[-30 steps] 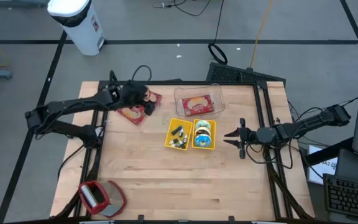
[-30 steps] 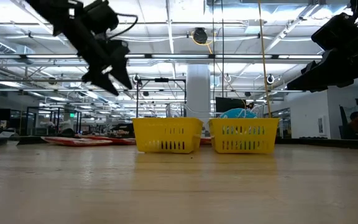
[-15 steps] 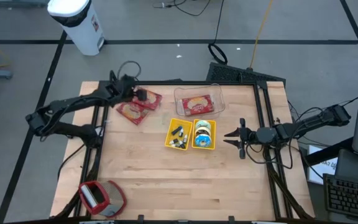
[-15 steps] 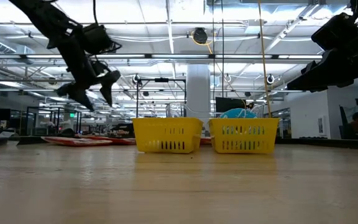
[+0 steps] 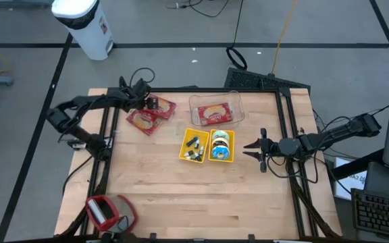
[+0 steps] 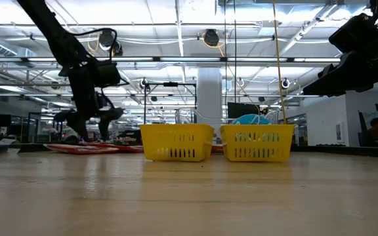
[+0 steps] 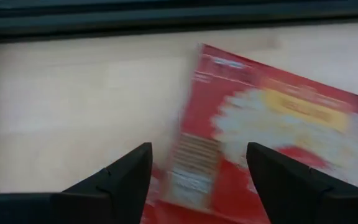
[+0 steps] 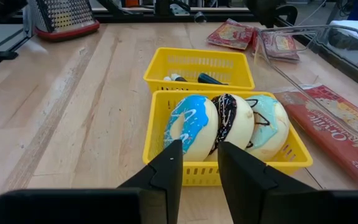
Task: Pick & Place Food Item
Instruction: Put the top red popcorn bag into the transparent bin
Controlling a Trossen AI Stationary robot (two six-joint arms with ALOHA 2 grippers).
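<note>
Two red food packets (image 5: 163, 106) (image 5: 142, 122) lie flat on the wooden table at the far left. My left gripper (image 5: 148, 103) hovers open just above them, pointing steeply down. In the left wrist view its fingers (image 7: 129, 174) stand on either side of a packet's (image 7: 278, 130) left edge. The low view shows the fingertips (image 6: 104, 134) a little above the packets (image 6: 84, 149). My right gripper (image 5: 254, 151) waits at the right, level, slightly open and with nothing between its fingers (image 8: 169, 165), facing the doughnut basket (image 8: 160, 149).
A clear tub (image 5: 193, 108) at the far middle holds another red packet (image 5: 216, 113). In front of it stand two yellow baskets, one with dark small items (image 5: 193, 145) and one with doughnuts (image 5: 221, 145). A red grater (image 5: 107, 214) lies at the near left corner.
My left gripper has come down toward the red packets, shifting a little toward the table's left, and it has rolled about its own axis. The left arm has swung round behind it. The packets and my right arm have kept still.
</note>
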